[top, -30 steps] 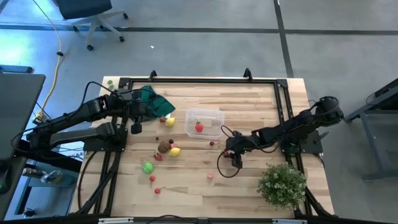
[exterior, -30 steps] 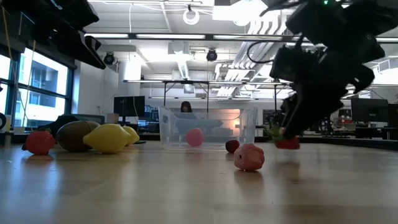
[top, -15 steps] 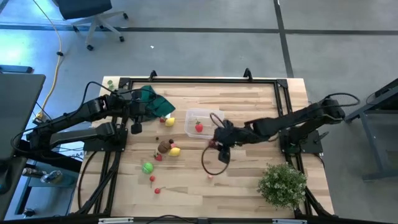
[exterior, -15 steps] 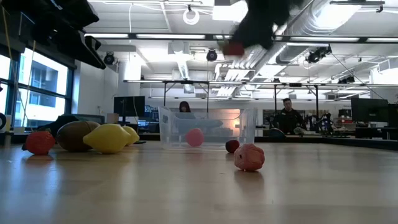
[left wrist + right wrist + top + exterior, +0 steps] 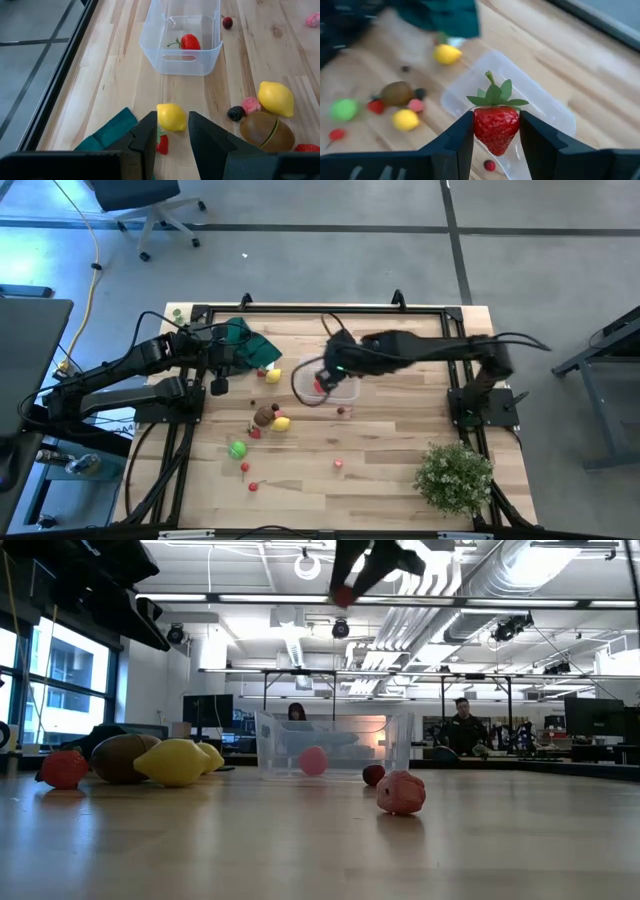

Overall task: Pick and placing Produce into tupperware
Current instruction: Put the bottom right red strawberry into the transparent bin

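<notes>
Red strawberry (image 5: 495, 127) in right gripper (image 5: 495, 131), above clear tupperware (image 5: 540, 105).

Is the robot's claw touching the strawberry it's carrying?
Touching. In the right wrist view the right gripper has both fingers pressed against the sides of the strawberry, holding it above the tupperware.

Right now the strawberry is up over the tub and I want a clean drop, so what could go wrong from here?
1. The right pincer holds the strawberry high above the tupperware; dropped from there, it could bounce out.
2. A red piece already lies in the tub, so the strawberry may deflect off it.
3. The tub looks light; a descending arm could nudge it toward the dark berry beside it.
</notes>
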Robot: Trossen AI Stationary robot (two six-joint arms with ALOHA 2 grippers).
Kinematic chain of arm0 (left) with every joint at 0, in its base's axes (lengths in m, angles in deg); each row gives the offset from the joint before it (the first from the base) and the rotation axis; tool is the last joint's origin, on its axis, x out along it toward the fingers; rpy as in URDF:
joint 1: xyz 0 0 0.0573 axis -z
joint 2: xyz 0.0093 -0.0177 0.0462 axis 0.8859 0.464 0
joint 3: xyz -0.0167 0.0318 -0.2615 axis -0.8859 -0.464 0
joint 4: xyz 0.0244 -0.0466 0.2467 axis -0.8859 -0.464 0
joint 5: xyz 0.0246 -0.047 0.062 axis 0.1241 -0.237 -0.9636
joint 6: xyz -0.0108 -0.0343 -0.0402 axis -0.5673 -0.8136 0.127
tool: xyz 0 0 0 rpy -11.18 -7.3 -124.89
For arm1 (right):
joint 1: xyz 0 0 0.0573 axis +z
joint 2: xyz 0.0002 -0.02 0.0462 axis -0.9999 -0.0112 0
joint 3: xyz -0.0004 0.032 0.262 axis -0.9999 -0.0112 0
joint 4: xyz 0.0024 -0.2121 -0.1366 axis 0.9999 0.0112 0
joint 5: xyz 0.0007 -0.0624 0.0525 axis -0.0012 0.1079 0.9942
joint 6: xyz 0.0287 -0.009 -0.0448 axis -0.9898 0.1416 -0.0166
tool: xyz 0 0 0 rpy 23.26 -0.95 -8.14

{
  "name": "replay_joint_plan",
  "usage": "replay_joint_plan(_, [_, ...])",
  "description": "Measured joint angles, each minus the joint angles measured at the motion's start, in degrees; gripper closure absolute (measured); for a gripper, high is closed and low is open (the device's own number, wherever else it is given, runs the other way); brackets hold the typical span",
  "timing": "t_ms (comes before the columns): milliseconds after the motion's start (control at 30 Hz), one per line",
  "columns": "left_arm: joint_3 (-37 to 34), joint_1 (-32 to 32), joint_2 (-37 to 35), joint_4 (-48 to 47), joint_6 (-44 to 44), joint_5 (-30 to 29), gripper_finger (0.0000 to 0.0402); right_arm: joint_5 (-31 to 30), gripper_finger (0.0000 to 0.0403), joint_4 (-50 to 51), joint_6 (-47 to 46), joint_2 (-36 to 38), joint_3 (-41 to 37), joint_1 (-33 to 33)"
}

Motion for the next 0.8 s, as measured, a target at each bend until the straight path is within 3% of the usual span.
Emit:
replay_joint_plan(267, [0.0, 0.0, 0.0, 0.0, 0.0, 0.0, 0.0302, 3.7, 0.0277, 8.0, -14.9, -15.6, 12.3, -3.6])
replay_joint_plan(533, [0.0, 0.0, 0.0, 0.0, 0.0, 0.0, 0.0302, 7.4, 0.0277, 7.7, -29.7, -22.8, 12.9, -4.1])
replay_joint_plan(800, [0.0, 0.0, 0.0, 0.0, 0.0, 0.0, 0.0302, 7.6, 0.0277, 9.2, -33.8, -26.1, 12.9, -4.1])
